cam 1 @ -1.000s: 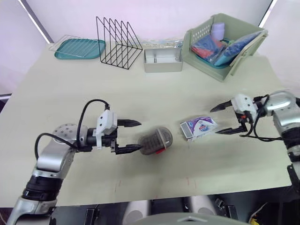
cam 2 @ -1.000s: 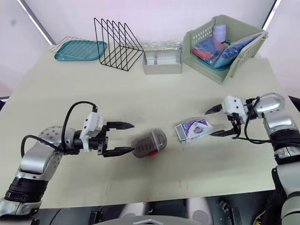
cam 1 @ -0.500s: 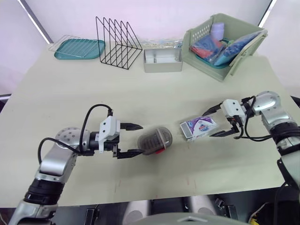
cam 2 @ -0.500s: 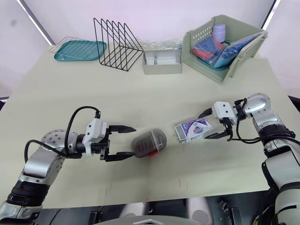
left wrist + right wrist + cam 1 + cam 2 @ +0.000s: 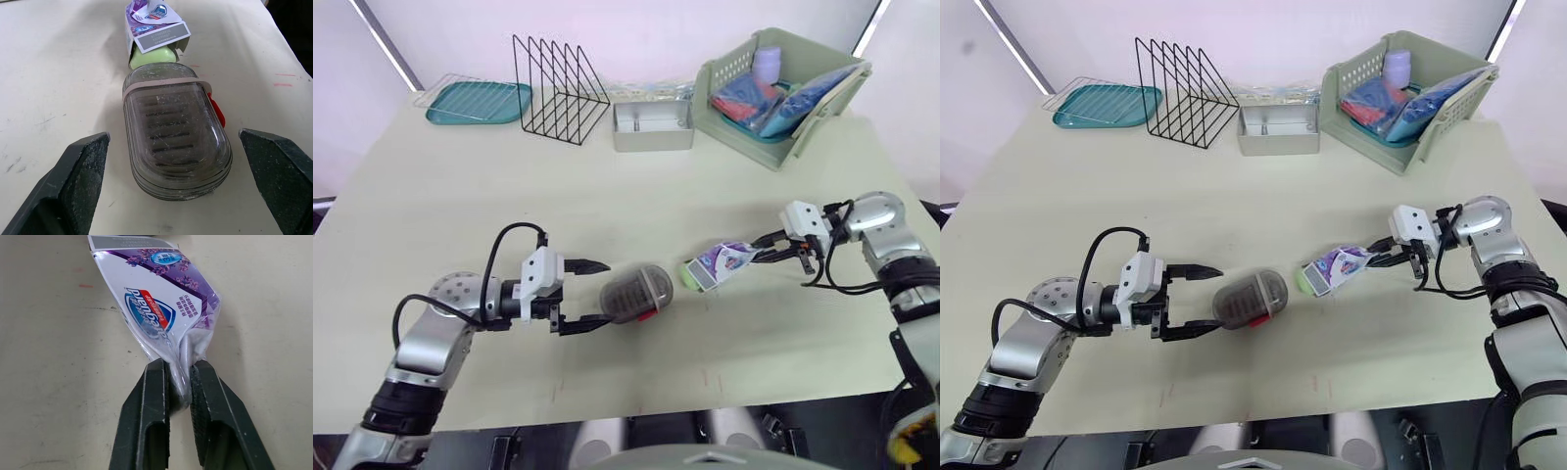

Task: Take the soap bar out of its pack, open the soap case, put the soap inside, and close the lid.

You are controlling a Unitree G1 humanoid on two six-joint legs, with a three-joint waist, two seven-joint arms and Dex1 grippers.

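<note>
Your right gripper had its two fingers pressed together on the crimped tail of the soap pack, pinching the wrapper flat between the pads. The pack ran straight out from those fingertips. Its far end was open, and the green soap bar poked partway out of it, low against the table. Most of the bar was still inside the wrapper.

Your left gripper had its fingers spread wide, one on each side of the near end of the soap case. There was a clear gap between each finger and the case wall, so neither one touched it. The case lay flat on the table with its ribbed clear lid shut and a red tab sticking out on one side. Just past the far end of the case, in line with your left fingers, sat the exposed end of the soap bar. I could not tell whether it touched the case.

Well beyond both sets of fingers, along the far edge of the table, stood a teal tray, a black wire rack, a small metal tin and a green basket.
</note>
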